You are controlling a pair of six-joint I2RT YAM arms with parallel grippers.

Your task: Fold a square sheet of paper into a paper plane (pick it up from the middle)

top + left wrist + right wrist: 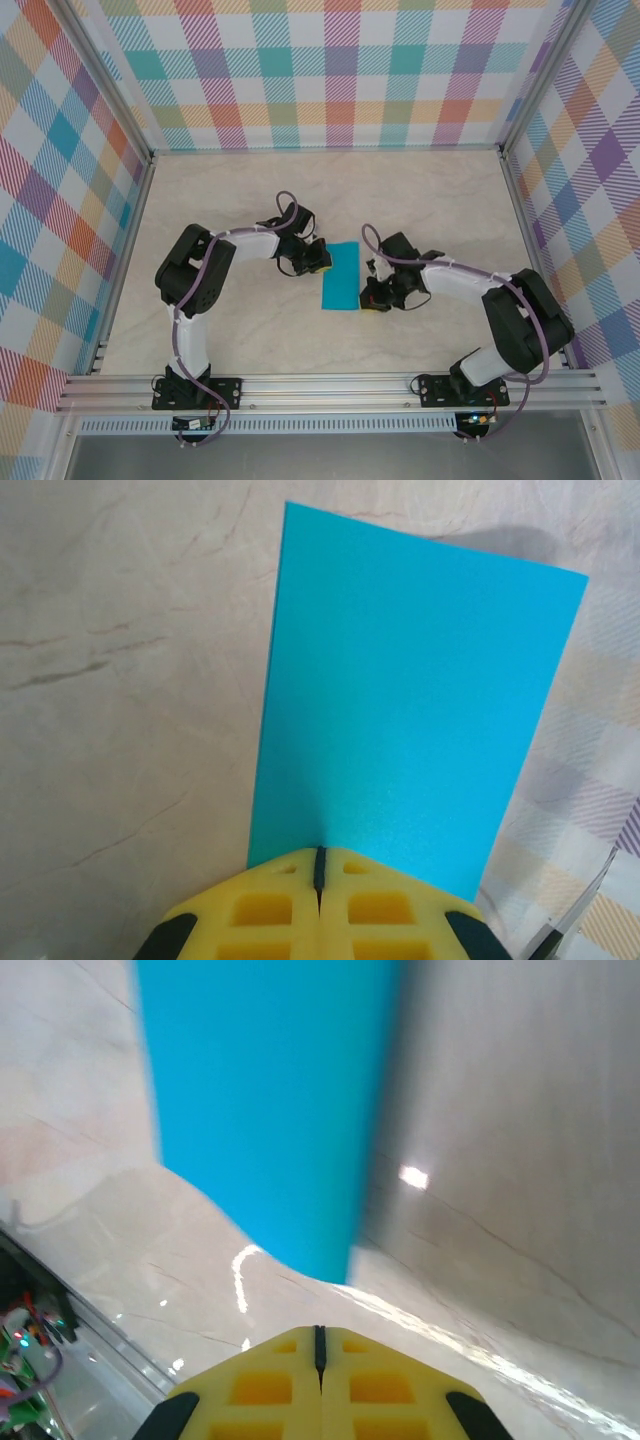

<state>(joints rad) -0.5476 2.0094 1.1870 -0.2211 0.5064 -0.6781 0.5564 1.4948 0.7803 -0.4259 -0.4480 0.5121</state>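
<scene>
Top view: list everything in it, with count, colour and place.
paper: 1, teal-blue, flat at table centre
table: 1, beige marbled, under everything
walls: 3, pastel plaid, left, back, right
rail: 1, silver, near edge
left arm: 1, white and black, left of paper
right arm: 1, white and black, right of paper
left tool: 1, yellow and black, shut, at paper's left edge
right tool: 1, yellow and black, shut, by paper's near-right corner
</scene>
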